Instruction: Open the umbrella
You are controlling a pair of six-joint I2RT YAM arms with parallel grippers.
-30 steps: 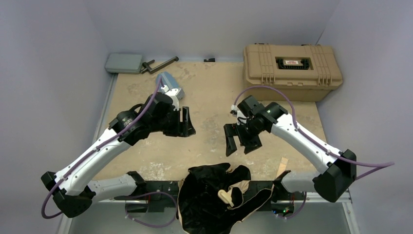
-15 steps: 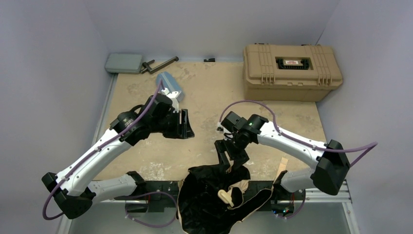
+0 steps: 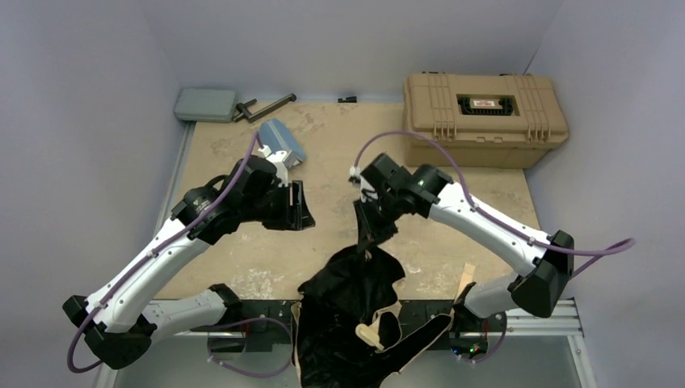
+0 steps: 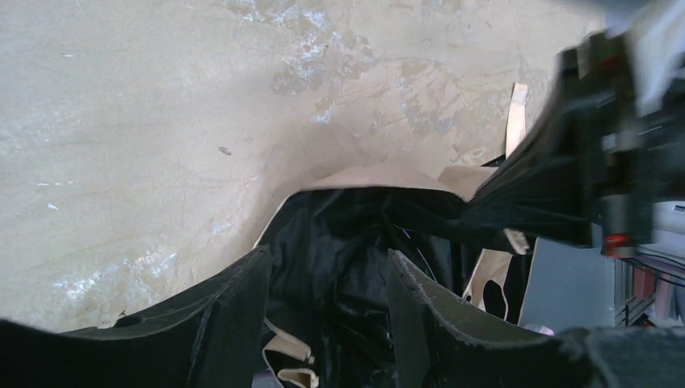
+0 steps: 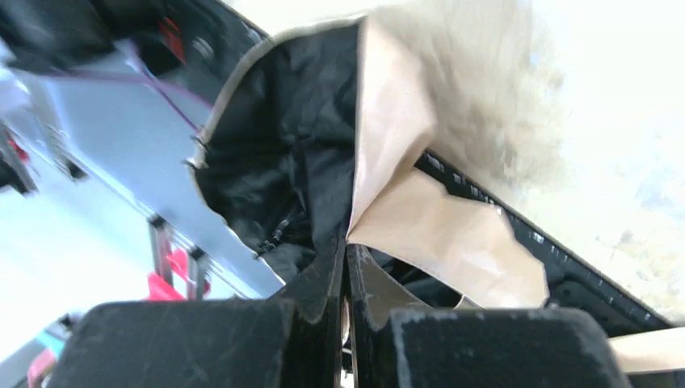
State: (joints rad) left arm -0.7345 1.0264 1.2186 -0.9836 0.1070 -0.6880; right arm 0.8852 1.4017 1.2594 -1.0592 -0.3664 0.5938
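Hovering over the left half of the sandy worn surface [image 3: 339,153], the left pincer [image 3: 296,207] stands about half open, holding nothing. At the middle of the near edge lies the crumpled beige-and-black fabric folding umbrella [image 3: 347,311], spilling over that edge. The right pincer [image 3: 369,239] is clamped tight on a lifted fold of its black fabric.
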